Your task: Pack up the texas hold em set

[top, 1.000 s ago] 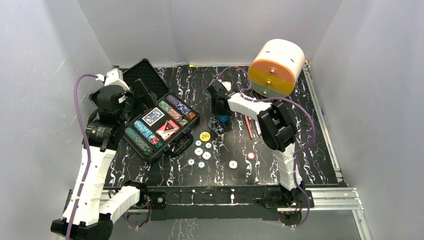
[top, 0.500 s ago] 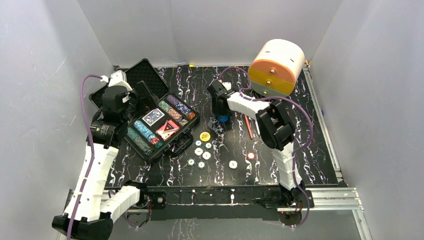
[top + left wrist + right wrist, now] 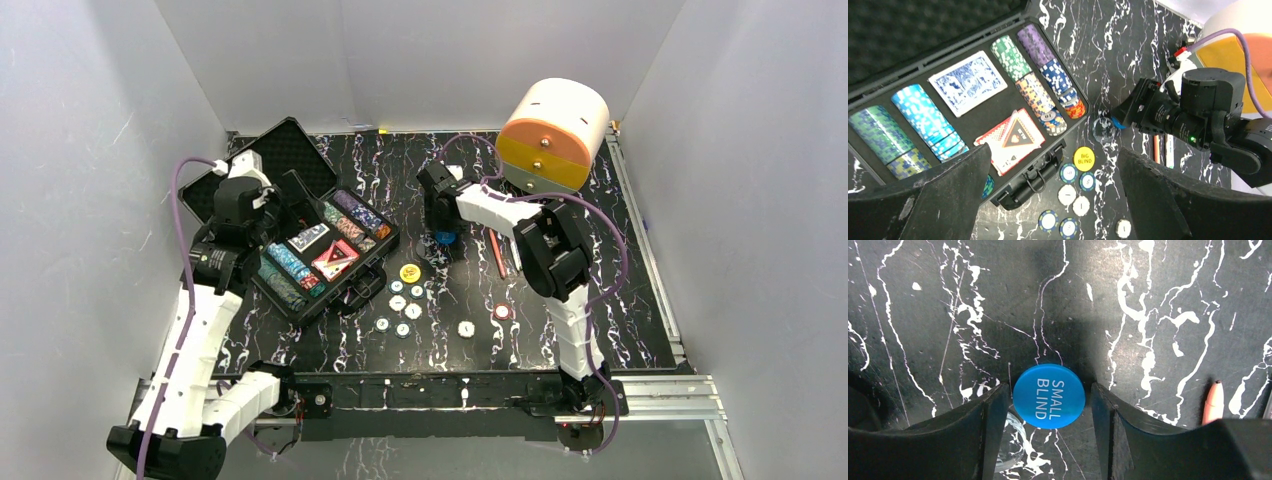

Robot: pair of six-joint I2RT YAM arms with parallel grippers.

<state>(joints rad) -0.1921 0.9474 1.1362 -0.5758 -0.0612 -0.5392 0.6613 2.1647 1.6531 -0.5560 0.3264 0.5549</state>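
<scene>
The black case [image 3: 300, 300] lies open at the left, with rows of chips, a blue-backed deck [image 3: 968, 82] and a red-backed deck [image 3: 1010, 140] inside. My left gripper [image 3: 1053, 155] hangs open and empty above the case's back part; it also shows in the top view [image 3: 275, 210]. My right gripper [image 3: 1049, 390] is down on the table, open, with one finger on each side of a blue SMALL BLIND button [image 3: 1049, 396]. A yellow BIG BLIND button [image 3: 1084, 158] and several loose chips [image 3: 400, 302] lie on the table in front of the case.
A clear round disc [image 3: 1015, 440] lies beside the blue button. A red pen [image 3: 497, 255] and a white pen lie right of my right gripper. A big orange-and-white cylinder [image 3: 553, 135] stands at the back right. The case lid [image 3: 285, 150] leans back to the left.
My left arm has come down a little, and its gripper is still over the case. My right gripper has hardly moved and stays at the blue button.
</scene>
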